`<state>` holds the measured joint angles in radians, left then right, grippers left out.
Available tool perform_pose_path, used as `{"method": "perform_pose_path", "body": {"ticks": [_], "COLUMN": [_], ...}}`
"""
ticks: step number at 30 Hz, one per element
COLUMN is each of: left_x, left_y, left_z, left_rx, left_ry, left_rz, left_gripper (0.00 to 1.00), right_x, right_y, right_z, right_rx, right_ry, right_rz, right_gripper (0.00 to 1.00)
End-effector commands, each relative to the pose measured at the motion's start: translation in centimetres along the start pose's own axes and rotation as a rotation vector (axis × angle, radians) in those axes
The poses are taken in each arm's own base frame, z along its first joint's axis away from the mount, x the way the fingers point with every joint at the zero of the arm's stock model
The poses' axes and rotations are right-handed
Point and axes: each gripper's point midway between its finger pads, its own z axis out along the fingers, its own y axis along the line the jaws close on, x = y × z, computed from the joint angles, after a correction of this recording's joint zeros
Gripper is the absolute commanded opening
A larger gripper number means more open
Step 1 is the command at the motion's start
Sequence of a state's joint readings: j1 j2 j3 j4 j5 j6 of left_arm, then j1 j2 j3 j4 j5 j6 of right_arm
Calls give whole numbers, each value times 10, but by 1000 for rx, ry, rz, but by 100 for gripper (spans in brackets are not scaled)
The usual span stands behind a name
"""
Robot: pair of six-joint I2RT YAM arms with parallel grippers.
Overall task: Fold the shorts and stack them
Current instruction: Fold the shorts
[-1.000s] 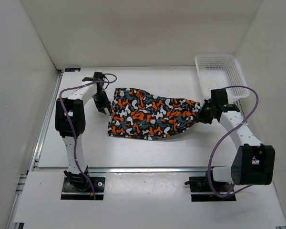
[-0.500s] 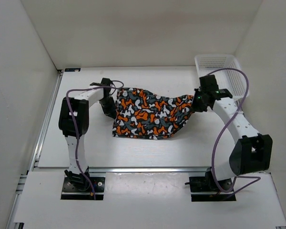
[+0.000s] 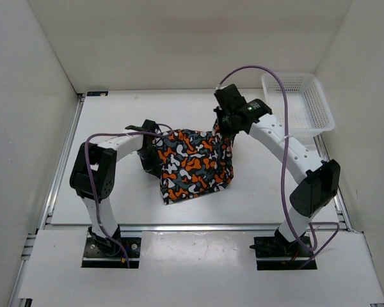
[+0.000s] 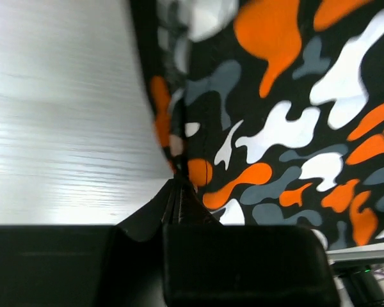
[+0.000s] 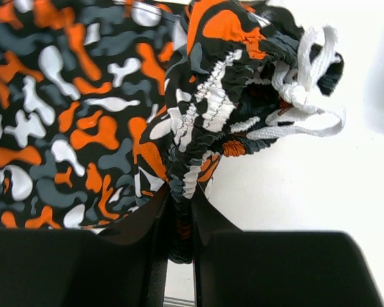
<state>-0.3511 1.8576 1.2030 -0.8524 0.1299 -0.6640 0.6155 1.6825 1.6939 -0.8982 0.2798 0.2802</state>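
Colours recorded as seen. The shorts: black ground with all-over camouflage-style blotches in orange, white and grey. Drawstring: white. Basket: white lattice. Bench: white, faint grain. Left arm and right arm: white links, black joints. Cables: purple.

White tubes and bulky black joint housings make up the left arm and the right arm, each on a black base plate. A purple cable runs along each arm. A tiny green light glows near the right wrist. The left hand and the right hand are matte black.
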Motion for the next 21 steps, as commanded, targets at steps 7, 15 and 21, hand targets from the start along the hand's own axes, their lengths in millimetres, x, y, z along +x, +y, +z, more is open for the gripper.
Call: {"method": "perform_pose_path", "body": {"ticks": [7, 15, 21], "left_x": [-27, -49, -48], "left_y": [7, 10, 11], "left_z": [-28, 8, -6], "left_rx": [38, -38, -11], "left_ry": [-112, -69, -93], "left_rz": [-45, -75, -91], "left_gripper": [10, 10, 10], "right_x": [-7, -9, 4], "right_y": [65, 116, 156], "right_z": [-18, -14, -1], "right_rx": [-19, -80, -157], "right_ry": [-31, -48, -16], "right_rz": [-283, -381, -431], "right_gripper": [0, 0, 0]}}
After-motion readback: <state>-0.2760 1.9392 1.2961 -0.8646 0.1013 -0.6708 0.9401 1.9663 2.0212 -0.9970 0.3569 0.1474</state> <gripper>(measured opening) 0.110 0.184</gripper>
